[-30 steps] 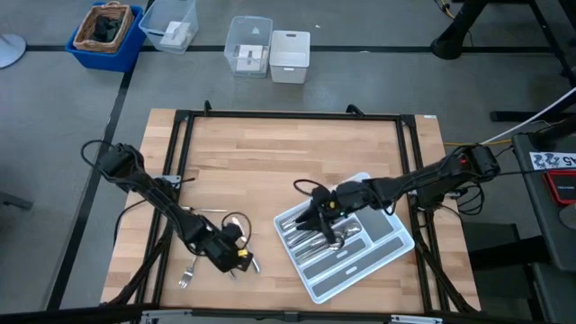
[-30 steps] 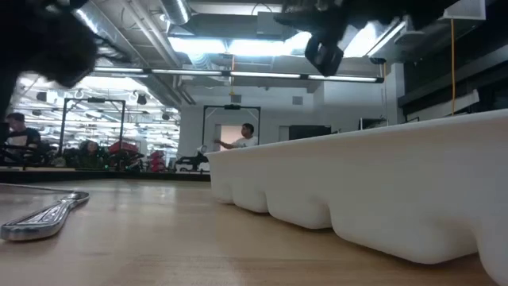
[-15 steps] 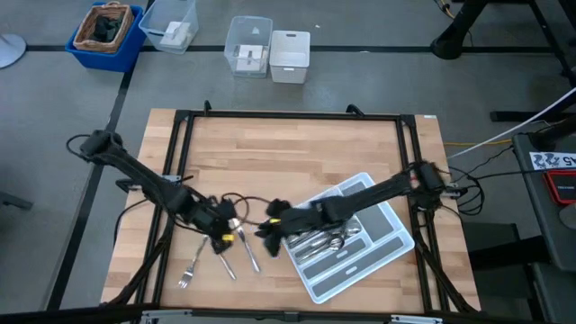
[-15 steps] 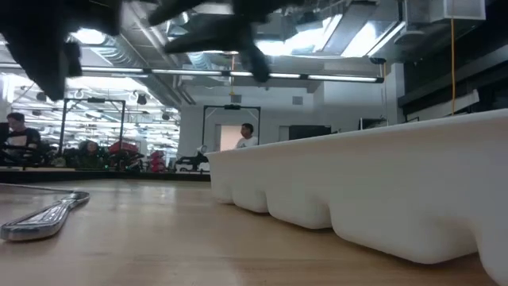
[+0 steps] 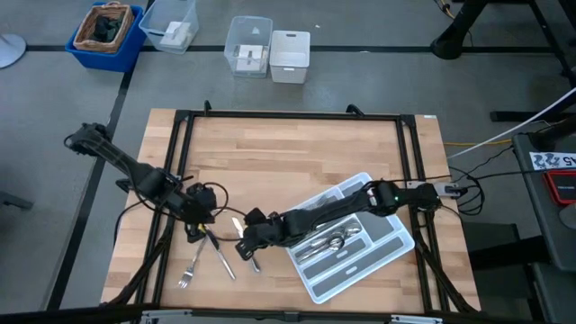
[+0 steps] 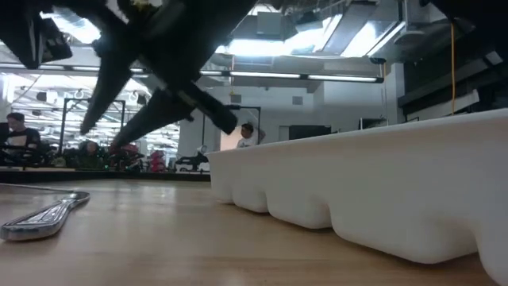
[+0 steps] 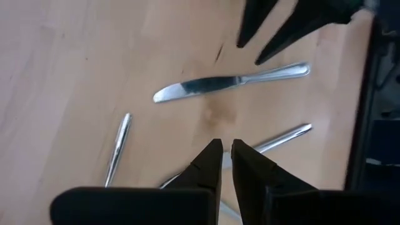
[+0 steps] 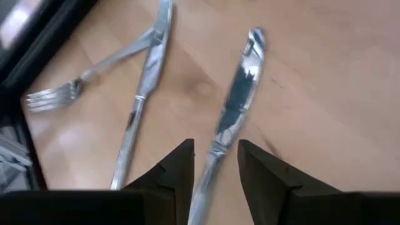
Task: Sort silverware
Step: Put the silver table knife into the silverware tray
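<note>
Knife [image 8: 236, 106] handle lies between right fingers [image 8: 178, 169] — apart, ungripped.

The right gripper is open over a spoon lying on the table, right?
Not a spoon: the right wrist view shows the open right gripper over a knife lying on the table.

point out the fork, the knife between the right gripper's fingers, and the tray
fork [image 8: 53, 94], right wrist view, on its tines
knife [image 8: 240, 94], right wrist view, on its blade
tray [image 5: 396, 245], high view, on its outer rim
</note>
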`<action>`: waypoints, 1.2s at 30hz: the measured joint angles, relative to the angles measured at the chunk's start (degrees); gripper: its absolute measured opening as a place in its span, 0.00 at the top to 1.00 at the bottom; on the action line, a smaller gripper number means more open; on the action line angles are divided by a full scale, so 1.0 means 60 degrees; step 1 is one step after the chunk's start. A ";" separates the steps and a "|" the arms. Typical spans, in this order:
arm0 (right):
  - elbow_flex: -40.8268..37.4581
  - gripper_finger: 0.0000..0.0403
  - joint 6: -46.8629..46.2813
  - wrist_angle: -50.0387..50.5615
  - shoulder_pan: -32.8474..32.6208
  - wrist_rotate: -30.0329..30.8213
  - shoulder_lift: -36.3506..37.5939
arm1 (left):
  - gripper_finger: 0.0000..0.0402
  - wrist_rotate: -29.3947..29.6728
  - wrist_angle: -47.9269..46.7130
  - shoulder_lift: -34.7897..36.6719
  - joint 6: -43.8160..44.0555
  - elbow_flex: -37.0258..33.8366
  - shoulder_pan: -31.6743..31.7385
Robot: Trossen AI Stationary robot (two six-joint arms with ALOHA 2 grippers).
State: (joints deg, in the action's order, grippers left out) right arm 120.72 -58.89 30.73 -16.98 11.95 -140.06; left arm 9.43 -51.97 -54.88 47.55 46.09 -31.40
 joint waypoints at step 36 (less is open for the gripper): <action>0.2204 0.69 0.0874 0.3327 -0.0293 -0.0340 -0.0297 | 0.95 -0.0344 0.2762 -0.0327 0.3105 -0.1222 -0.2119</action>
State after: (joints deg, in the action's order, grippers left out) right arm 133.94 -53.65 50.69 -18.74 9.91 -141.84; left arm 7.37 -35.40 -56.85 66.18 38.76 -44.11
